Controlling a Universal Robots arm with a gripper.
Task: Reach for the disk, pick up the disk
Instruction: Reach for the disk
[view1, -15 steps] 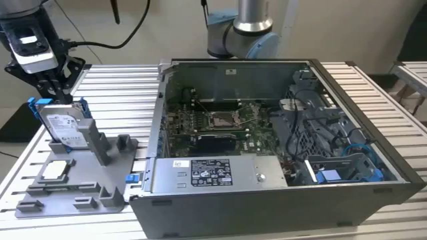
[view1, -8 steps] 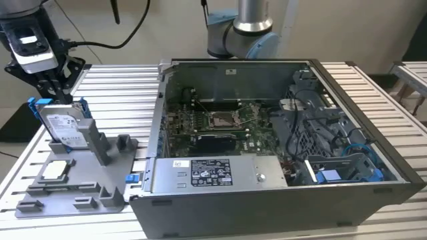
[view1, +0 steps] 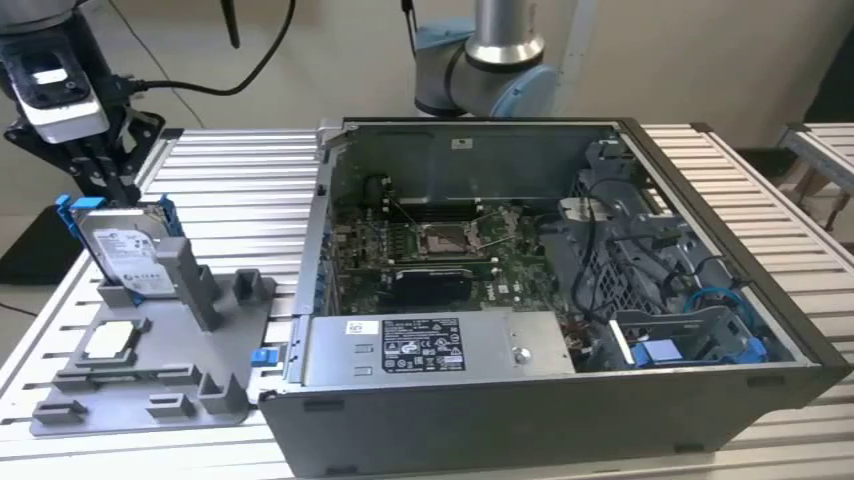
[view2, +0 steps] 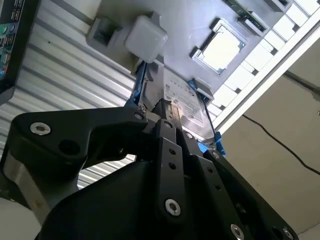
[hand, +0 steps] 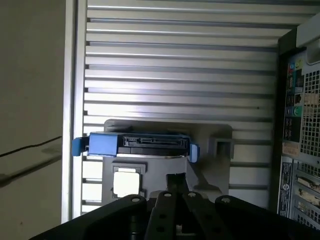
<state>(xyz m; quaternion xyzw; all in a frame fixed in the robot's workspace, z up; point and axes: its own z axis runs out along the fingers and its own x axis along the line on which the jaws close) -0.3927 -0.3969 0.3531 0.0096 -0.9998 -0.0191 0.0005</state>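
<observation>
The gripper (view1: 115, 186) hangs at the top edge of the disk (view1: 127, 252); it is closed, not spread. The disk stands tilted in a slot of the gray tray (view1: 147, 405), and a square chip (view1: 110, 340) lies flat in a pocket nearby. A hold on the blue frame (view1: 63, 212) alone could slip, or the disk could snag the slot and drag the tray. The open computer case (view1: 534, 425) holds a circuit board (view1: 427, 245) and a silver box (view1: 427, 345).
</observation>
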